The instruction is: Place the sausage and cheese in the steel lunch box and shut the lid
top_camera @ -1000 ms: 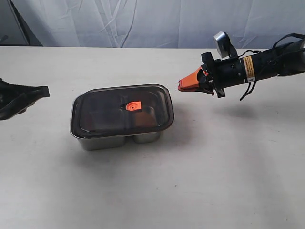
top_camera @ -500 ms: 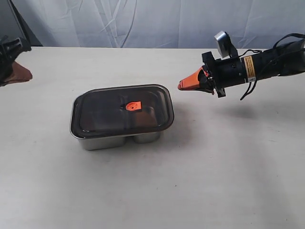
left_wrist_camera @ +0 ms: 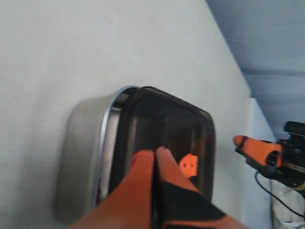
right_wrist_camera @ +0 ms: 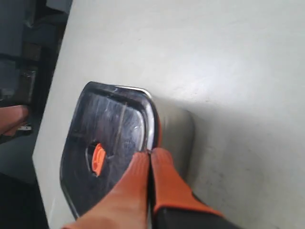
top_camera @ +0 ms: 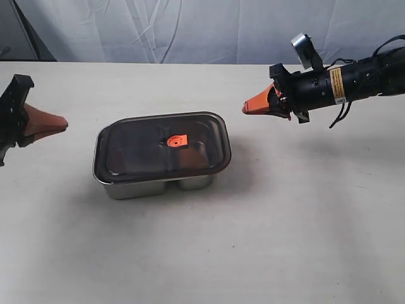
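The steel lunch box (top_camera: 158, 185) stands mid-table with the dark translucent lid (top_camera: 161, 147) lying flat on it, its orange valve tab (top_camera: 177, 140) at centre. Through the smoky lid I cannot make out the sausage or the cheese; both are hidden. My left gripper (top_camera: 62, 121) hovers left of the box, shut and empty. My right gripper (top_camera: 247, 108) hangs above the table to the box's right, also shut with nothing held. The left wrist view shows the lid (left_wrist_camera: 167, 138) and box wall (left_wrist_camera: 83, 152) beyond shut fingers (left_wrist_camera: 143, 162). The right wrist view shows the lid (right_wrist_camera: 107, 138) past shut fingertips (right_wrist_camera: 164, 164).
A white cloth backdrop (top_camera: 202, 28) hangs behind the pale table (top_camera: 285, 221). A dark panel (top_camera: 16, 31) stands at the back left corner.
The left gripper moved in from the far left edge and now points at the box from its left. The right gripper lifted slightly and drew back to the right.
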Robot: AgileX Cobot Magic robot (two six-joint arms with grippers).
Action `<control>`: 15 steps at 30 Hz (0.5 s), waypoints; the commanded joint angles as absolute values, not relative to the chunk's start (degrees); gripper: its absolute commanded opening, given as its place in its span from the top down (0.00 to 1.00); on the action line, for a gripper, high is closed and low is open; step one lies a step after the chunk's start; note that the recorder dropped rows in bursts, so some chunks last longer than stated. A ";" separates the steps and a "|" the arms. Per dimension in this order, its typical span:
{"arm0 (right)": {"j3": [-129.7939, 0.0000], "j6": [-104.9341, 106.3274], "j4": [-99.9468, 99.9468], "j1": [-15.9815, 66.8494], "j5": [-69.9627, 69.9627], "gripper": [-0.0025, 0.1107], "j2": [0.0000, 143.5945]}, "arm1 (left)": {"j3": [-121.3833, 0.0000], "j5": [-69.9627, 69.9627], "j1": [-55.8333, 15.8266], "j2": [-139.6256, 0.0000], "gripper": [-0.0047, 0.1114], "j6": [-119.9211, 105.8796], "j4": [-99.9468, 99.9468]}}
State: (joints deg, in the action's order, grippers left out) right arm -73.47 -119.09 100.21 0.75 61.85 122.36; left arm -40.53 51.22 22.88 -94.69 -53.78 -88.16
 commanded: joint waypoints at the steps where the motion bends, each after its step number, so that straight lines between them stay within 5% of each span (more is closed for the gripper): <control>1: -68.22 -120.57 99.95 2.52 50.80 0.99 118.07 | -40.25 54.76 23.41 -95.18 0.96 -60.56 -94.35; 4: -62.92 -120.30 99.95 7.83 39.26 0.99 115.60 | -40.25 54.12 23.41 -95.18 0.96 -60.56 -94.21; 15: -61.02 -120.58 99.95 17.40 31.62 0.99 112.80 | -40.17 55.44 23.31 -95.18 0.96 -60.56 -92.83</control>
